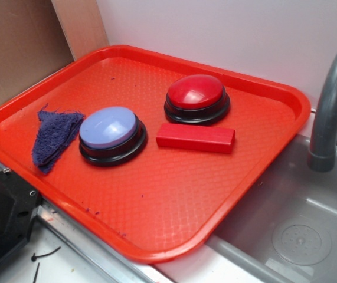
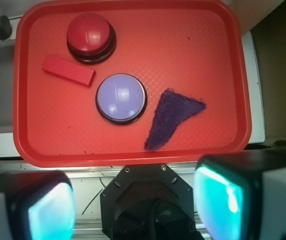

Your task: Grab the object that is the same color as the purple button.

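Note:
A dark purple knitted rag [image 1: 55, 137], roughly triangular with frayed edges, lies flat at the left end of the red tray [image 1: 174, 212]. In the wrist view the rag [image 2: 172, 117] lies right of the purple button [image 2: 120, 97]. The pale lavender dome button [image 1: 109, 131] on its black ring stands just right of the rag in the exterior view. My gripper [image 2: 135, 202] hangs high above the tray's near edge, jaws wide apart and empty, far from the rag. The gripper does not show in the exterior view.
A red dome button [image 1: 196, 96] and a red rectangular block [image 1: 196, 137] sit on the tray beside the purple button. A grey sink [image 1: 301, 230] with a grey faucet [image 1: 330, 106] lies to the right. The robot's black base [image 1: 0, 215] stands at the lower left.

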You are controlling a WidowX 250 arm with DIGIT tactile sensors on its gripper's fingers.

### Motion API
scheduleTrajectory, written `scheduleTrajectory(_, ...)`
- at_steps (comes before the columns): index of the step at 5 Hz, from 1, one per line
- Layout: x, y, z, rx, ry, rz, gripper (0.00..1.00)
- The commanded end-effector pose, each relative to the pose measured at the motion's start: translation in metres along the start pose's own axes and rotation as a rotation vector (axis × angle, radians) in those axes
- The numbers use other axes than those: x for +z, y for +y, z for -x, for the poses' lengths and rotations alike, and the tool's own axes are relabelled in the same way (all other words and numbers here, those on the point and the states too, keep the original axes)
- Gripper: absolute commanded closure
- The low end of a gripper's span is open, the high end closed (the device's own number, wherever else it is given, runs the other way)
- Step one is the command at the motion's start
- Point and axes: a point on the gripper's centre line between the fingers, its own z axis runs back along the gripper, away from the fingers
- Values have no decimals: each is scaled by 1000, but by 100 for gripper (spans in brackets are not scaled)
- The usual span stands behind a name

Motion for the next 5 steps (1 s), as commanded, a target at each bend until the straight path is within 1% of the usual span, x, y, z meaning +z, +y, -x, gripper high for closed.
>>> scheduleTrajectory(1,0,0,0,0,0,0,0)
scheduleTrajectory(2,-20,12,-10,208,-46,12,0)
scheduleTrajectory(3,-45,26,-20,373,-27,24,0)
scheduleTrajectory(4,-69,39,-25,504,-17,15,0)
scheduleTrajectory(5,-93,54,-24,722,-14,18,0)
